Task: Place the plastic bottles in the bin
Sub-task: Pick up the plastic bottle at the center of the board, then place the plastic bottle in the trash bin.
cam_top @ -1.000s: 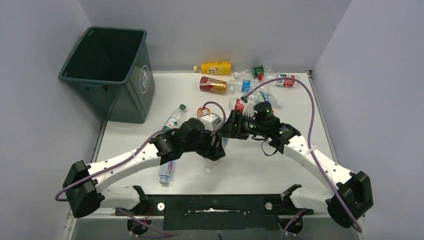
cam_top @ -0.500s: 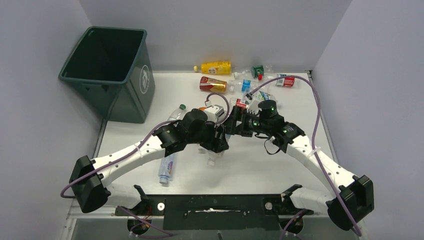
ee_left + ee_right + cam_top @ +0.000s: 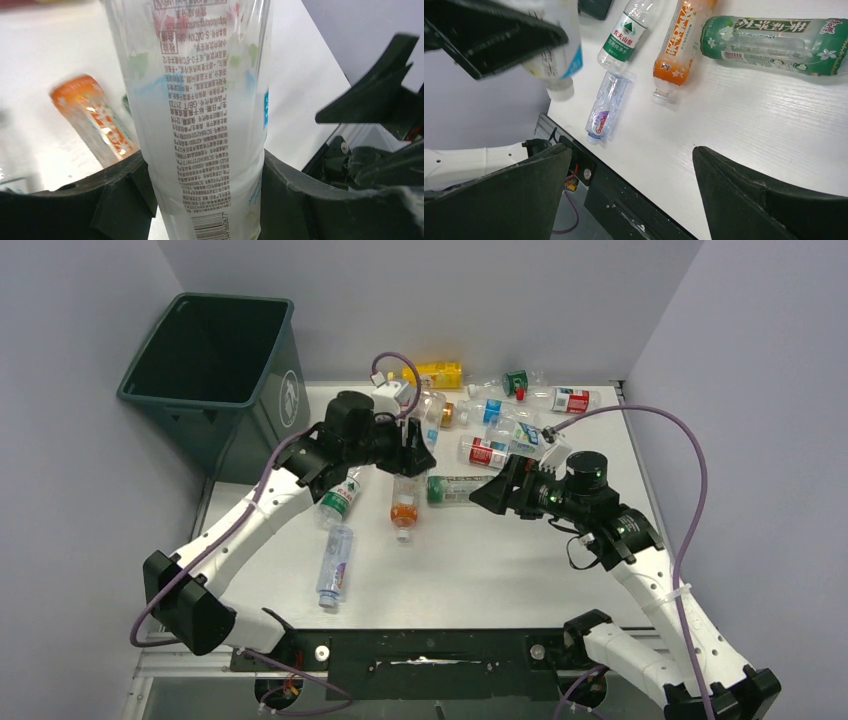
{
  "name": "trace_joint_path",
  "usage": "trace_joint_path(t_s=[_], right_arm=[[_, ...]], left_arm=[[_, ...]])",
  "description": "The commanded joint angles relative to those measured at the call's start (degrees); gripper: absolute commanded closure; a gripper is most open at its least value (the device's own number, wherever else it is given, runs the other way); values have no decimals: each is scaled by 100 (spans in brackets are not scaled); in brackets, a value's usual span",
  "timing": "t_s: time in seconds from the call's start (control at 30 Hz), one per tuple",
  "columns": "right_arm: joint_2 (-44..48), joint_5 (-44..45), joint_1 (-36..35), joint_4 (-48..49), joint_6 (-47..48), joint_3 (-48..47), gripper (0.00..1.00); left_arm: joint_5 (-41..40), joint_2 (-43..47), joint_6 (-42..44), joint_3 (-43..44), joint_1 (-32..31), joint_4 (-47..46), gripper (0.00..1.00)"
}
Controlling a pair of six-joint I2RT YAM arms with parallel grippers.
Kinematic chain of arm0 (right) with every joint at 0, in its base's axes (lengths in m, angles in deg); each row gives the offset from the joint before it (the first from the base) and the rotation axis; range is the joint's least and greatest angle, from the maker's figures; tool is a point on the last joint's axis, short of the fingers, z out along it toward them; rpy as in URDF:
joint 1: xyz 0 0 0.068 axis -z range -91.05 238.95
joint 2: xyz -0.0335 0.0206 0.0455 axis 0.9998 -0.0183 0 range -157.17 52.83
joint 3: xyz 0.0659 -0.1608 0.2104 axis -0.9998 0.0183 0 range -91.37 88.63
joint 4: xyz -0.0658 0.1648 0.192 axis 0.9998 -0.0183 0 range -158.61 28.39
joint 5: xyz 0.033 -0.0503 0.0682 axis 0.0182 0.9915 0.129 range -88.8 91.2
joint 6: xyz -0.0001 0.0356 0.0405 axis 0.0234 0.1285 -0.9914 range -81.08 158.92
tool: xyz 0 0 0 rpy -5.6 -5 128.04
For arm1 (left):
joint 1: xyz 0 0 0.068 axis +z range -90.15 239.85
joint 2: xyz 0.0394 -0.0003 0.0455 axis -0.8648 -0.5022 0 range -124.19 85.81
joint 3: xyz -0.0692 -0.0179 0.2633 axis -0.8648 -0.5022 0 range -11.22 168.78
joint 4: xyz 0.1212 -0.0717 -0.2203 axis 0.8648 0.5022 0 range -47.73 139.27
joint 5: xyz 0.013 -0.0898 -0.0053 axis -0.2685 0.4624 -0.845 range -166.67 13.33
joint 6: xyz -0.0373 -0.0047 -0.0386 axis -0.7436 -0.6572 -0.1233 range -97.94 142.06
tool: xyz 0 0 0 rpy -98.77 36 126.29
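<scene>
Left gripper (image 3: 200, 210) clamped tight on a clear bottle (image 3: 200, 100) — held above the table's far middle, right of the bin (image 3: 270, 425) at far left. Right gripper (image 3: 634, 190) gapes wide, empty — loose bottles (image 3: 483, 452) scattered just beyond.

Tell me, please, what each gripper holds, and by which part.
Left gripper clamps a clear white-labelled bottle around its body; right gripper is open, holding nothing.

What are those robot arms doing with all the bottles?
They are tidying up, filling the green bin. The left pincer is shut on a clear bottle, held up above the table. The right pincer is open and empty. Lots of other bottles lie on the table, and none shows in the bin.
</scene>
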Motion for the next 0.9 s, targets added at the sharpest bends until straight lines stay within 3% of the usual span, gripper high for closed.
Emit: trace_joint_path(t_s=[0.0, 0.37, 0.87], right_arm=[[210, 27, 75, -250, 159, -66, 2], [477, -118, 80, -157, -44, 425, 2], [374, -213, 62, 23, -210, 684, 2]], left_arm=[[246, -171, 516, 936, 474, 280, 51], [835, -731, 658, 2665, 2423, 610, 50], [1292, -1187, -316, 3680, 4750, -621, 49]])
